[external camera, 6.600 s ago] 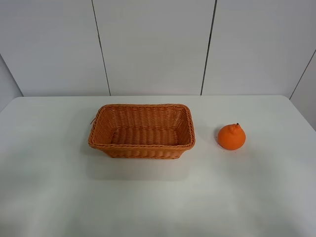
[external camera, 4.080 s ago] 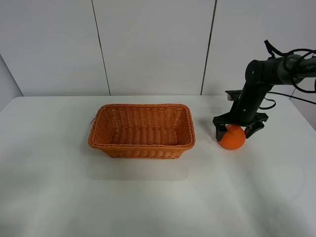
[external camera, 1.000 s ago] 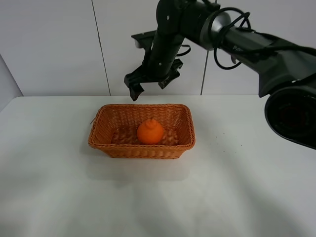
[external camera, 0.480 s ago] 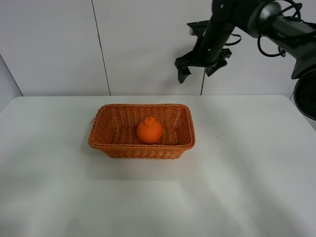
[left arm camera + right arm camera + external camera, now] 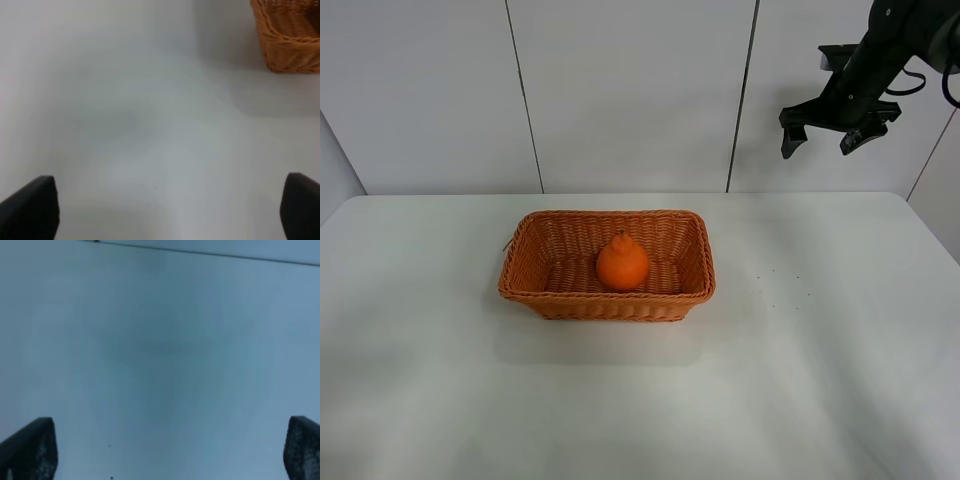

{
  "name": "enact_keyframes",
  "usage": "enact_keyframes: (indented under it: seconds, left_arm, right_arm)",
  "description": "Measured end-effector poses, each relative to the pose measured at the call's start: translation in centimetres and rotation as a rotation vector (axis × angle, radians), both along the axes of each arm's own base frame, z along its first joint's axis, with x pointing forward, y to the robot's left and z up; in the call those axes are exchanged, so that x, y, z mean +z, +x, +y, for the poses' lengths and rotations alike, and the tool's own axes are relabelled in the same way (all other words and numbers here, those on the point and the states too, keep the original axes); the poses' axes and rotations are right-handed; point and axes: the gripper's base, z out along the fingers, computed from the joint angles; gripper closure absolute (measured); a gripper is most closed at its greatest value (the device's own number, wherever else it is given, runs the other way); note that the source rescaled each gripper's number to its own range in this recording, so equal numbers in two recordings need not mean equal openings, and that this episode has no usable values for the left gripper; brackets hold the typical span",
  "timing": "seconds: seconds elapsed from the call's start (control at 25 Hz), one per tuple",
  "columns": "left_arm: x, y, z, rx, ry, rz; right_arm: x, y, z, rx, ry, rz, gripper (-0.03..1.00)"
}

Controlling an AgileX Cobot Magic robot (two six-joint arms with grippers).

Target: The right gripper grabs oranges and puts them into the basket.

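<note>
One orange (image 5: 622, 265), base behind basket (image 5: 610, 300) rim

Right gripper (image 5: 817, 146) hangs high at about 2 o'clock in the overhead view, jaws spread wide and empty, fingers pointing down. Its black arm (image 5: 895, 30) leaves the frame just past it. Left gripper (image 5: 165, 207) only shows on its own wrist cam — also spread wide.

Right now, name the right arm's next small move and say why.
Probably ease the right end effector back toward rest, with nothing to grasp: the orange sits inside the wicker basket, the end effector hangs open and empty high to the basket's right, and no second orange shows.
</note>
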Motion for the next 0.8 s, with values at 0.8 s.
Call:
enact_keyframes:
  seconds: [0.8]
  left_arm:
    - [0.0, 0.0, 0.0, 0.0, 0.0, 0.0]
  right_arm:
    - [4.0, -17.6, -0.2, -0.001, 0.024, 0.184, -0.03]
